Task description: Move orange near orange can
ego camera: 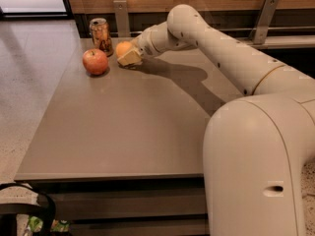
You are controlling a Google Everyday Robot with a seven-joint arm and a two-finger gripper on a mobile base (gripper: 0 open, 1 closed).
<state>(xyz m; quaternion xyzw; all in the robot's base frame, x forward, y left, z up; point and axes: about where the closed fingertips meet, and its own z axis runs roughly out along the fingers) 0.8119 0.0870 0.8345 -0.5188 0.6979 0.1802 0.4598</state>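
Observation:
The orange (122,47) is at the far left of the table, just right of the orange can (101,35) and close to it. My gripper (129,57) is at the orange, its fingers around the fruit's right and front side, low over the table. The orange can stands upright at the table's back left corner. The fruit is partly hidden by the gripper.
A red-yellow apple (95,61) sits in front of the can, left of the gripper. The brown table (128,127) stretches toward me. A wooden wall with metal brackets (121,14) runs behind it. My arm crosses the right side.

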